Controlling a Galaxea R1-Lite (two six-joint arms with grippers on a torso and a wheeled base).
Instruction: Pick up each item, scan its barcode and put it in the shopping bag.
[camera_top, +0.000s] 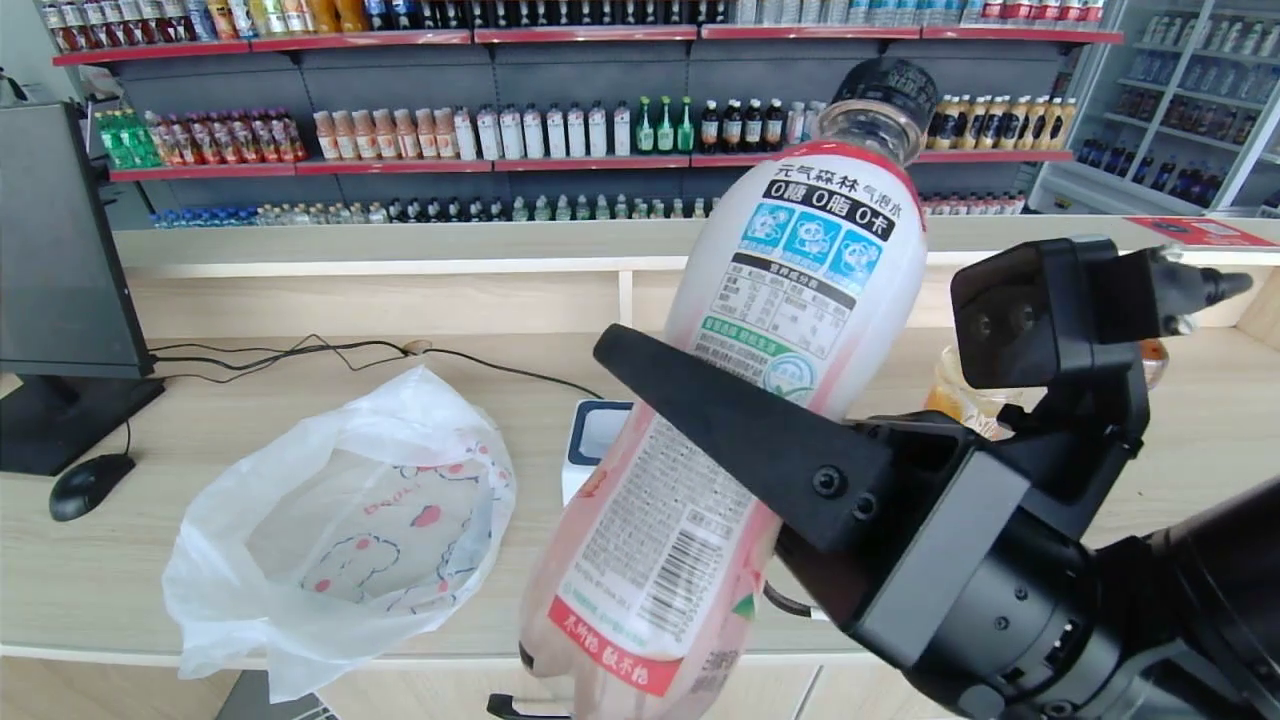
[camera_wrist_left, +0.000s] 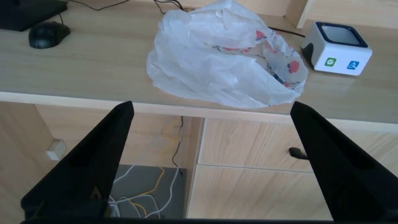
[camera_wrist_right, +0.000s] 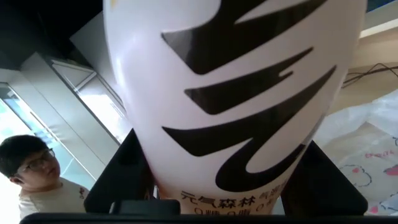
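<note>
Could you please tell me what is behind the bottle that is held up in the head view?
One end of the white scanner on the counter peeks out beside the bottle. The rest of it is covered by the bottle.

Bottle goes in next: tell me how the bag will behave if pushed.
The bag looks like thin, crumpled plastic, so probably floppy and light. A nudge would likely slide it along the smooth counter. Its mouth may collapse.
</note>
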